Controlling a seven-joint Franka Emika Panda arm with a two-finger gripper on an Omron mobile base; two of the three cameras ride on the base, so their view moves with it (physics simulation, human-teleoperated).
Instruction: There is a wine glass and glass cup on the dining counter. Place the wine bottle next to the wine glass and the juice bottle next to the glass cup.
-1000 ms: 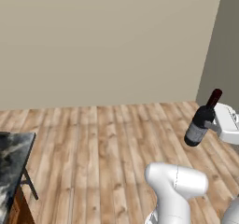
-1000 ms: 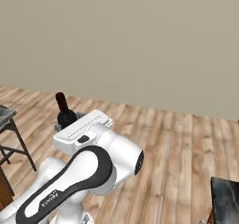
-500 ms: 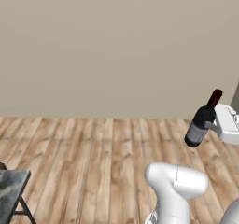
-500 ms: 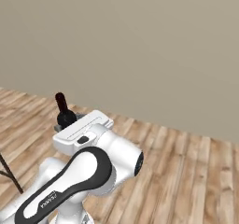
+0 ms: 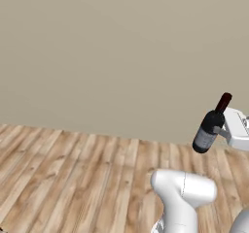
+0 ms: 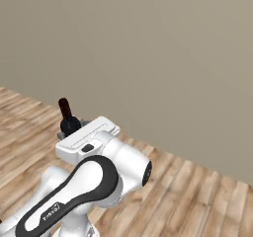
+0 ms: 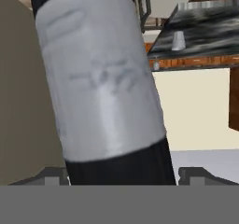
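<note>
1. Left base view: the wine bottle [image 5: 210, 126] hangs in the air at the right side, above a wooden plank floor [image 5: 73, 174] and in front of a plain beige wall [image 5: 107, 52]. The bottle is dark, almost black, with a dark red top and a pale grey label low on its body. It tilts, with its top leaning up and to the right. The gripper [image 5: 220, 131] holds it from the right, at about the middle of the body, with one dark finger just showing beside the glass. The white hand behind it runs out of the right edge. A white arm joint rises at the bottom.

2. Right base view: the red top and dark shoulder of the wine bottle [image 6: 67, 117] stick up behind the white hand. The rest of the bottle is hidden by the arm. The same beige wall and plank floor lie behind.

3. Hand view: the wine bottle's grey label [image 7: 98, 78] is very close, and the bottle leans slightly. The fingers are closed on the bottle, with their tips low at either side of it. In the far upper right lies the marbled dining surface [image 7: 210, 36] on its reddish-brown base. A small greyish glass [image 7: 178, 40] stands on it; I cannot tell which glass it is.
</note>
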